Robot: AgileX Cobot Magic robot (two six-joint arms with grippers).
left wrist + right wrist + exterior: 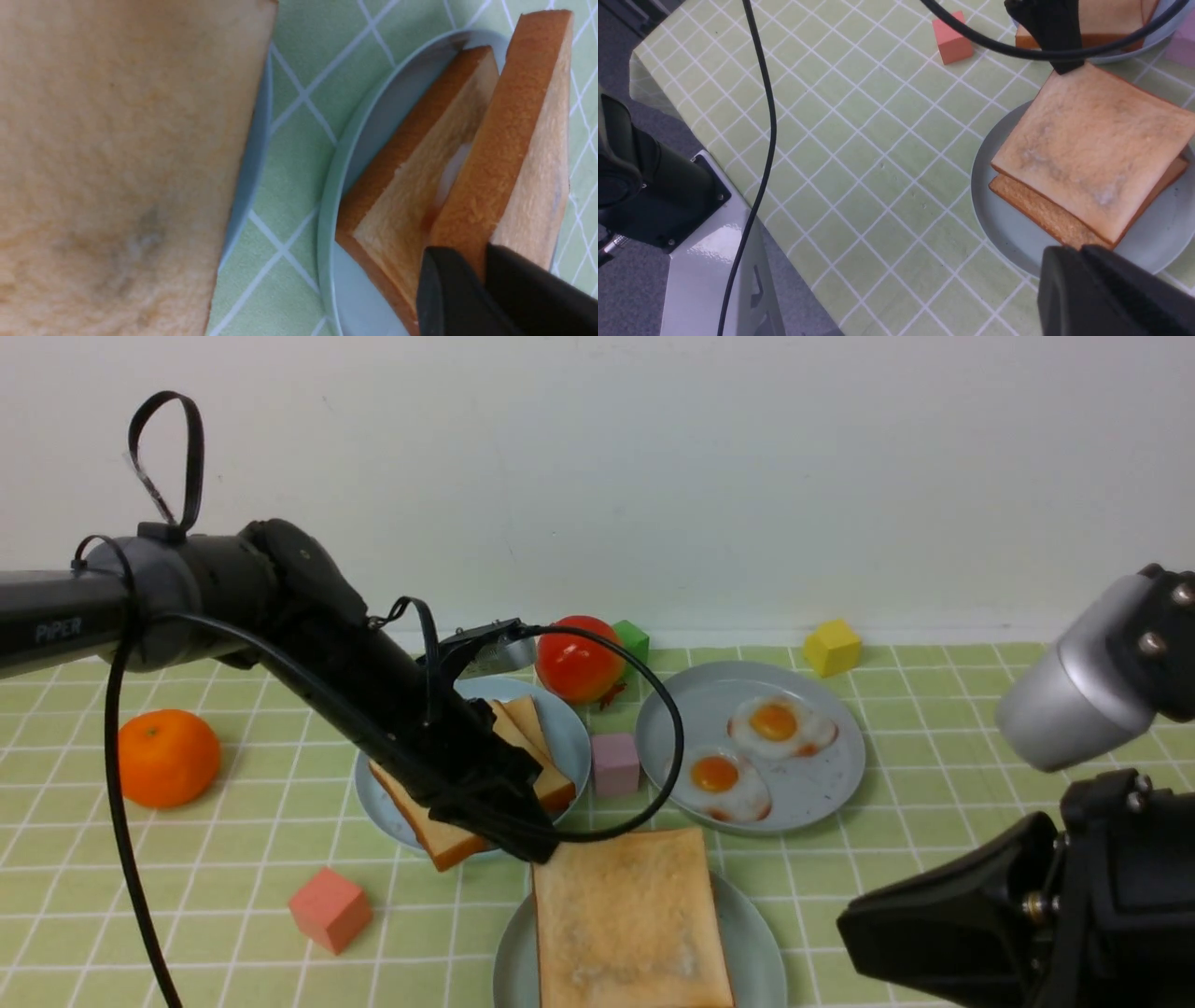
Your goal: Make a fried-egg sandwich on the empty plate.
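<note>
Golden-brown, the fried-egg sandwich [467, 163] lies on the pale teal plate [373, 130], its top slice's corner between the left pincer's [469, 263] narrow jaws; whether they press it I cannot tell; the right pincer [1078, 254], well apart, is closed, empty.

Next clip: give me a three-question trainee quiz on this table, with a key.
1. How many fried eggs lie on the far right plate?
2. True or false: the right tool touches the fried-egg sandwich.
3. Which cube sits between the two far plates? A lilac cube; B yellow; C green.
Key: 1 two; 2 false; 3 A.
</note>
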